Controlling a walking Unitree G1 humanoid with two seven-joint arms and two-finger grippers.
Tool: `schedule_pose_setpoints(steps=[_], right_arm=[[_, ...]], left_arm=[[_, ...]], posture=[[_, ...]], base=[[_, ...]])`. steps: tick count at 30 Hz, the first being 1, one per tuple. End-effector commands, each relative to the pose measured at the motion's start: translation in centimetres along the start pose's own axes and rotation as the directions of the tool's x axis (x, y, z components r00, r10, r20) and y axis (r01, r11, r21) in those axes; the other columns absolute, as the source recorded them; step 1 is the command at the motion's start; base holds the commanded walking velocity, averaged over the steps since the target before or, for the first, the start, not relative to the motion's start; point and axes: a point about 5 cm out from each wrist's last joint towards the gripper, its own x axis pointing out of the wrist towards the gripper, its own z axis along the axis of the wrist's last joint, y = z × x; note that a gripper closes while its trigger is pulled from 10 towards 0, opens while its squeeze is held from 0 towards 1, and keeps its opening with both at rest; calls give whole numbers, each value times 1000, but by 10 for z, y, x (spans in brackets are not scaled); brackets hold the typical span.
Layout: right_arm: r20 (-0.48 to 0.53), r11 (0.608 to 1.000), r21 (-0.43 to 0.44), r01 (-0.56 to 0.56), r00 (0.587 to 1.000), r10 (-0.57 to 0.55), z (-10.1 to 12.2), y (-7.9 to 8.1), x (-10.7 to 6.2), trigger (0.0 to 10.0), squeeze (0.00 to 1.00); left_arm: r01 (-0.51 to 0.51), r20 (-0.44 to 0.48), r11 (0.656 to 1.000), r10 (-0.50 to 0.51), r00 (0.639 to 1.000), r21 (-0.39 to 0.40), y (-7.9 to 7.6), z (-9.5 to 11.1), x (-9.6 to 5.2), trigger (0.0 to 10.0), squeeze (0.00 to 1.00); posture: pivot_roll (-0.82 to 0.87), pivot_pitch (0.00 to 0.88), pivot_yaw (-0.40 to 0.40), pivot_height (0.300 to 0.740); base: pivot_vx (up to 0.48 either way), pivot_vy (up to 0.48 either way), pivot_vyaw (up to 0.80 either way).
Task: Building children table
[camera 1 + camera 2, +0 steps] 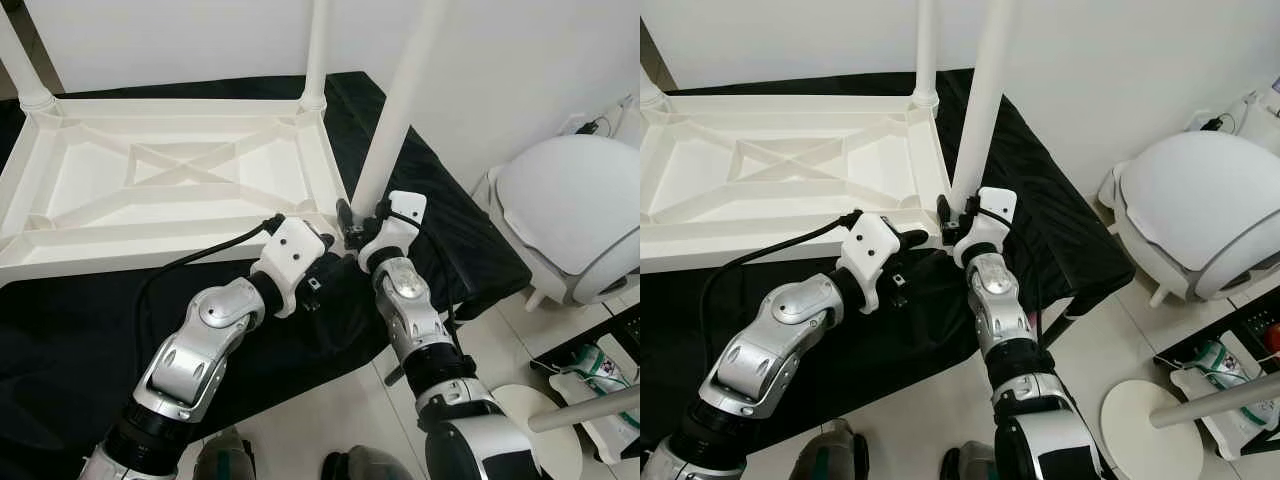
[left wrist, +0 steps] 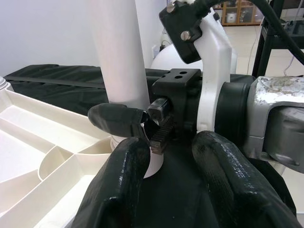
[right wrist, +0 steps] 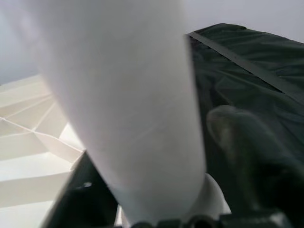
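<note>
Jaws of our right gripper are open around the white table leg at its base, at the near-right corner of the upturned tabletop. Our left gripper sits just beside, jaws apart; tabletop lies on black cloth.

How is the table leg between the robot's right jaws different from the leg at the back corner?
The near leg leans over, while the back leg stands straight up. The near leg sits at the near corner of the upside-down tabletop, with the right gripper open round its bottom; the back leg has nothing touching it. The near leg looks fatter because it is nearer the camera. Both are plain white round tubes.
</note>
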Motion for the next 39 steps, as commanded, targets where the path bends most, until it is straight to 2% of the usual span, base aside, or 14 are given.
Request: schedule_pose_setpoints(steps=[1, 3, 5, 7, 8, 9, 11, 14, 17, 20, 36, 37, 38, 39], right_arm=[[-2, 999, 36, -17, 1000, 17, 2, -9, -2, 10000, 1000], [-2, 995, 58, -77, 997, 77, 5, -13, -1, 10000, 1000], [-10, 975, 37, -218, 976, 219, 9, -19, 1, 10000, 1000], [-17, 963, 22, -269, 963, 270, 11, -24, 1, 10000, 1000], [-30, 944, 24, -330, 943, 331, 12, -28, 1, 10000, 0], [-30, 944, 24, -330, 943, 331, 12, -28, 1, 10000, 0], [-76, 904, -7, -427, 902, 425, 12, -41, 4, 10000, 0], [-123, 866, -16, -499, 861, 494, 12, -47, 6, 10000, 0], [-139, 851, -8, -526, 843, 519, 11, -49, 6, 10000, 0], [-232, 771, -59, -634, 760, 607, 6, -45, 10, 10000, 0], [-271, 720, -117, -684, 719, 640, 17, -33, 27, 10000, 0], [-284, 714, -122, -690, 713, 641, 16, -33, 27, 4078, 0], [-298, 711, -121, -693, 708, 640, 15, -34, 27, 0, 0], [-308, 708, -120, -696, 704, 640, 14, -35, 27, 0, 0]], left_arm=[[-51, -3, 999, 51, 999, 11, 2, -1, 0, 10000, 0], [-54, -5, 998, 54, 999, 16, 3, -2, -1, 10000, 0], [-60, -3, 998, 60, 998, 19, 5, -3, -1, 10000, 0], [-60, -2, 998, 60, 998, 22, 5, -3, -1, 10000, 0], [-58, 0, 998, 58, 998, 22, 5, -3, 0, 10000, 0], [-58, 0, 998, 58, 998, 22, 5, -3, 0, 10000, 0], [-52, 4, 998, 51, 999, 26, 5, -2, 1, 10000, 0], [-48, 7, 998, 47, 999, 28, 5, -1, 1, 10000, 0], [-46, 8, 999, 46, 999, 28, 6, -1, 1, 10000, 0], [-40, 10, 999, 39, 999, 33, 5, 0, 2, 10000, 0], [-46, 8, 999, 46, 999, 29, 3, 0, -2, 10000, 0], [-48, 9, 998, 48, 999, 28, 3, 1, -2, 10000, 0], [-50, 9, 998, 50, 999, 27, 3, 1, -2, 10000, 0], [-52, 10, 998, 52, 999, 26, 3, 1, -2, 10000, 0]], posture=[[-5, 0, -71, 740], [-4, 0, -72, 740], [-6, 0, -70, 740], [-6, 0, -68, 740], [-10, 0, -66, 740], [-10, 0, -66, 740], [-11, 0, -64, 740], [-13, 0, -60, 740], [-14, 0, -60, 740], [-3, 0, -61, 740], [24, 0, -73, 740], [25, 0, -74, 740], [26, 0, -75, 740], [26, 0, -76, 740]], base=[[0, 0, 0], [0, 0, 0], [0, 0, 0], [0, 0, 0], [0, 0, 0], [0, 0, 0], [0, 0, 0], [0, 0, 0], [0, 0, 0], [0, 0, 0], [0, 0, 0], [0, 0, 0], [0, 0, 0], [0, 0, 0]])
